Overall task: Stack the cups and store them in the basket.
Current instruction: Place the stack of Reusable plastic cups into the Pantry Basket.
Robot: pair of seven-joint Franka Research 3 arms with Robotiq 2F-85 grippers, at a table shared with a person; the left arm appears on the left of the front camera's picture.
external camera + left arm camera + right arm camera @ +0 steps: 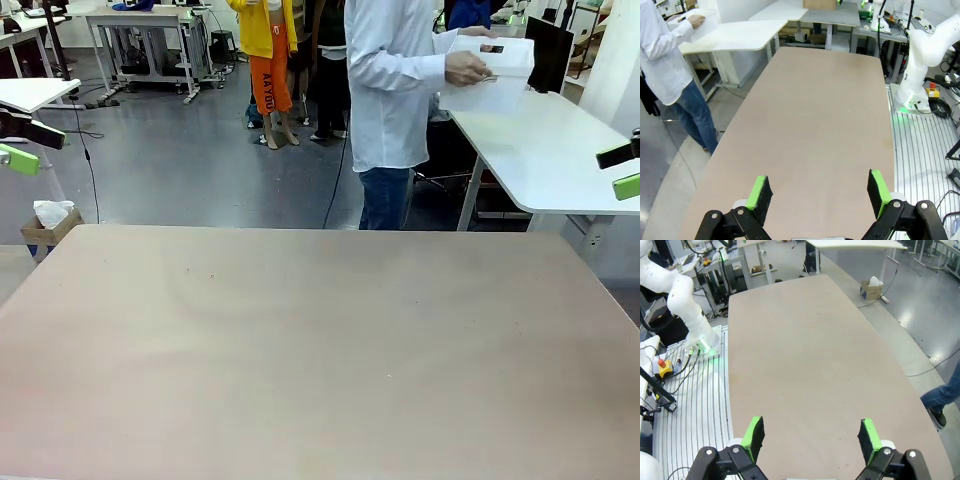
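**White basket in the person's hands, off the work table**

Beige tabletop (300, 350) in front of you carries nothing. You have the left gripper (820, 197) hanging over the near end of it, jaws spread wide, green pads (759, 192) well apart with bare table between them. The right gripper (810, 435) sits the same way at the other end: jaws wide, nothing held. In the front view you see each one just inside a side edge of the picture, left gripper (18, 145) and right gripper (625, 170), both raised above the table.

The basket (490, 75) is beyond the far edge, held by the person (390, 90) in a white shirt, one hand (466, 68) on its rim, over a white side table (550, 150). You cannot tell what is inside it.
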